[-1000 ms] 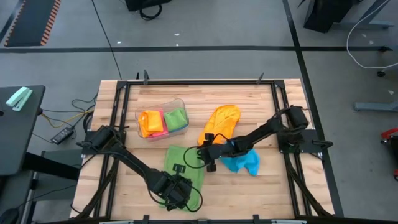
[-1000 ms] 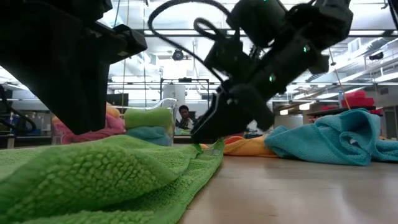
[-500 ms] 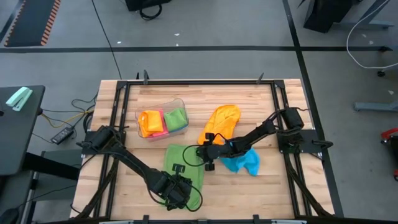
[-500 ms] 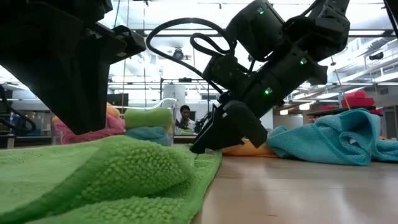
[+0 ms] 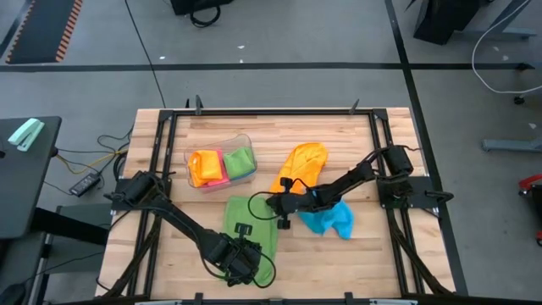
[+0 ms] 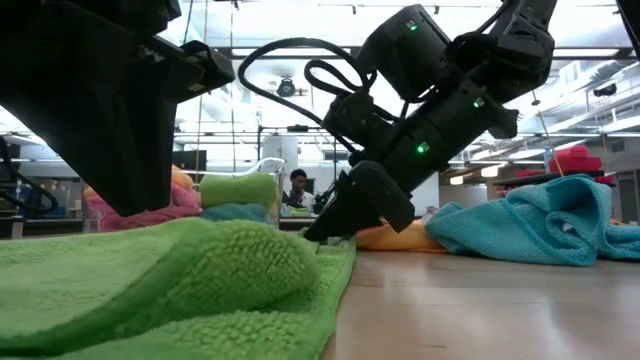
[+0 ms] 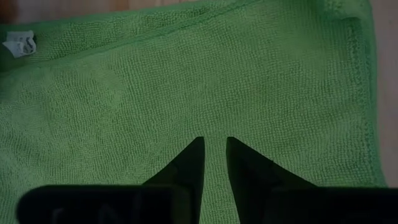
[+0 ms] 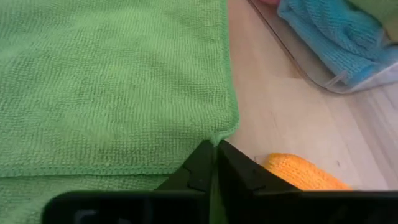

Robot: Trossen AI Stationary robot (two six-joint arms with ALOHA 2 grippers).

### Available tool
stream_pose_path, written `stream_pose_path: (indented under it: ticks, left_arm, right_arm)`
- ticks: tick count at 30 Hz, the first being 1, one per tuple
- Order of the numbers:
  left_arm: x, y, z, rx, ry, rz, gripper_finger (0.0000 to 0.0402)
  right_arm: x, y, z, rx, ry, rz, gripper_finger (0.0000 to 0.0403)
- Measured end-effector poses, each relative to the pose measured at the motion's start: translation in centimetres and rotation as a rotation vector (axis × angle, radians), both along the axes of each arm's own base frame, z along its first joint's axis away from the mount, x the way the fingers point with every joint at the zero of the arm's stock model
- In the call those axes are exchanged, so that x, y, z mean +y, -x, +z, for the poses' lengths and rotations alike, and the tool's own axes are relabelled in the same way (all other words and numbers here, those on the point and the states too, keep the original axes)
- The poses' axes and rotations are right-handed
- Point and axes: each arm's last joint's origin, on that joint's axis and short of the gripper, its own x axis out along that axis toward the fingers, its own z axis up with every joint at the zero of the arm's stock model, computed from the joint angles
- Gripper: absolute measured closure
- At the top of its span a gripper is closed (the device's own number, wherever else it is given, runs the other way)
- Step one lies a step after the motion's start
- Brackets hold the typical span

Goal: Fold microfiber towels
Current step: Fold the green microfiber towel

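The green towel (image 5: 251, 227) lies spread on the counter (image 5: 373, 254), its near part bunched into a fold. The right gripper (image 8: 214, 149) pinches the towel's far right corner with jaws closed on the hem. The left gripper (image 7: 214, 155) hovers above the towel's near end, jaws narrowly apart with nothing between them. Just beside the right arm lie a crumpled blue towel (image 5: 332, 222) and an orange towel (image 5: 301, 165). Beyond stands a clear tub (image 5: 222, 163) holding folded towels.
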Motion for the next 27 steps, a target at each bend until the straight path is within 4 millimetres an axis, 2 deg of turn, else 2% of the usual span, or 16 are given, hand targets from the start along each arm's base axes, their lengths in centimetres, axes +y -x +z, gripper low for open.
stream_pose_path:
  ticks: [3,8,20,27]
  left_arm:
    - [0.0,0.0,0.0,0.000,0.001,0.001,0.0330]
    - [0.0,0.0,0.0,0.000,0.002,0.004,0.0327]
    - [0.0,0.0,0.0,0.000,0.002,0.006,0.0335]
    - [0.0,0.0,0.0,0.001,0.002,0.006,0.0329]
  right_arm:
    - [0.3,0.1,0.0,0.001,0.004,0.013,0.0395]
    - [0.5,0.2,0.5,0.001,0.007,0.021,0.0399]
    - [1.4,1.7,3.7,0.035,0.000,-0.012,0.0401]
    - [1.6,2.6,4.0,0.095,-0.023,-0.034,0.0402]
